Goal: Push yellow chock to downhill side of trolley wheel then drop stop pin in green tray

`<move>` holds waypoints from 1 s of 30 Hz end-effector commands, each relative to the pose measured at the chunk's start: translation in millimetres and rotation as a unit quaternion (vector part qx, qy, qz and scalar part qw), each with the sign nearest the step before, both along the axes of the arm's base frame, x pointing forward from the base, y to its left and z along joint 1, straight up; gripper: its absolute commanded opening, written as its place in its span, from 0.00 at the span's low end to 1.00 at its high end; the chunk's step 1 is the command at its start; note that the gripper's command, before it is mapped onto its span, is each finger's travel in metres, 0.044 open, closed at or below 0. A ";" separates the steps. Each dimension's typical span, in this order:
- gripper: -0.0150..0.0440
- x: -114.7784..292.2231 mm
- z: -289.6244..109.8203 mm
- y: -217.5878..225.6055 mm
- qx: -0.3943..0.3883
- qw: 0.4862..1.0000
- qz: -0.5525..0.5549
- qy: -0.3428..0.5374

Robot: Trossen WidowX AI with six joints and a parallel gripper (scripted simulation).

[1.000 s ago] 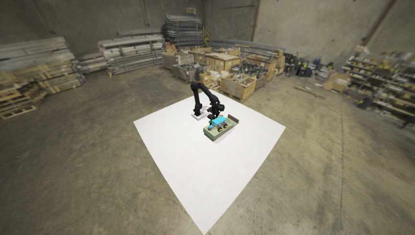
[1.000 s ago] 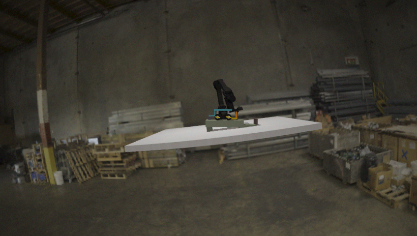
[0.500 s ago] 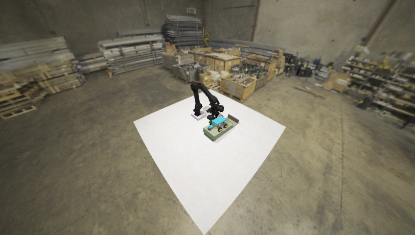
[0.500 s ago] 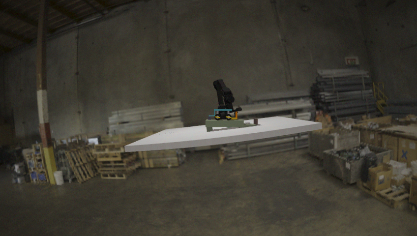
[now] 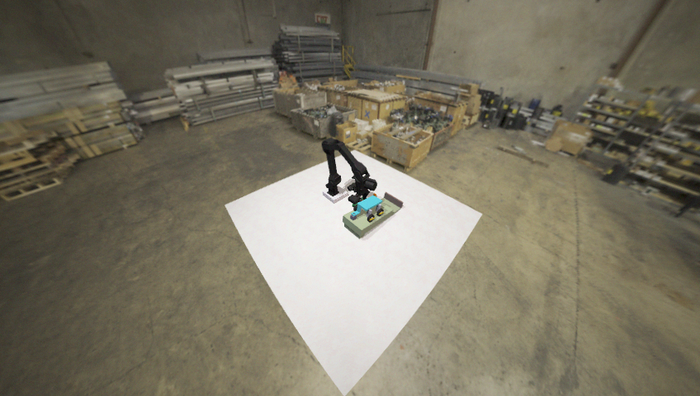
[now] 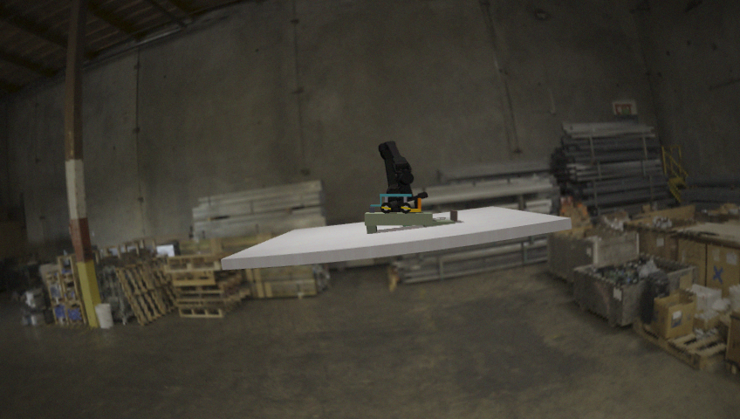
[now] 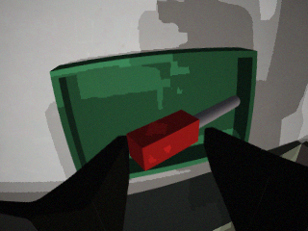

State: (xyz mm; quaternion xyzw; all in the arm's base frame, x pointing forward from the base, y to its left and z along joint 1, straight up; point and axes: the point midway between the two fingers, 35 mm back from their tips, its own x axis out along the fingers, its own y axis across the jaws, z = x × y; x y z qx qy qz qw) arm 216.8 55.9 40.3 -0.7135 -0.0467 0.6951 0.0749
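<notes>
The trolley [image 5: 369, 203] [image 6: 395, 195], with a cyan top, stands on the green-grey ramp [image 5: 356, 227] [image 6: 400, 219]. The chock's orange handle [image 6: 419, 203] stands upright right beside the downhill wheel; whether its base touches the wheel is too small to tell. In the wrist view the stop pin's red head [image 7: 164, 140] and grey shaft [image 7: 220, 111] lie slanted inside the outline of the green tray [image 7: 103, 62], head near the near wall. My gripper [image 7: 166, 140] [image 5: 354, 199] is open, its fingertips on either side of the red head. A gap shows at the right fingertip; contact at the left one is unclear.
A brown end board [image 5: 393, 200] [image 6: 454, 215] stands at the ramp's low end. The arm [image 5: 329, 167] [image 6: 397, 166] rises behind the trolley from its base at the back. In the top view the trolley and gripper hide most of the tray.
</notes>
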 end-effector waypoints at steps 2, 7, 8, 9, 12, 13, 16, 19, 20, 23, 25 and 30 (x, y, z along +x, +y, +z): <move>0.58 -1.2 -3.2 -1.6 0.002 1.000 0.003 0.002; 0.58 -1.6 -5.3 -3.2 0.002 1.000 0.003 0.002; 0.58 -1.8 -5.7 -3.5 0.002 1.000 0.003 0.002; 0.62 -0.1 -3.1 -3.0 0.000 1.000 0.000 -0.001; 0.75 -0.1 -3.1 -3.0 0.000 1.000 0.000 -0.001; 0.80 -0.1 -3.1 -3.0 0.000 1.000 0.000 -0.001; 0.83 -0.1 -3.1 -3.0 0.000 1.000 0.000 -0.001; 0.83 -0.1 -3.1 -3.0 0.000 1.000 0.000 -0.001; 0.83 -0.1 -2.3 -3.0 0.000 1.000 0.000 -0.001; 0.83 -0.7 8.3 -3.3 0.001 1.000 0.002 0.001; 0.83 -3.0 15.5 -3.8 0.002 1.000 0.003 0.001; 1.00 -6.1 27.9 -4.7 0.002 1.000 0.003 0.002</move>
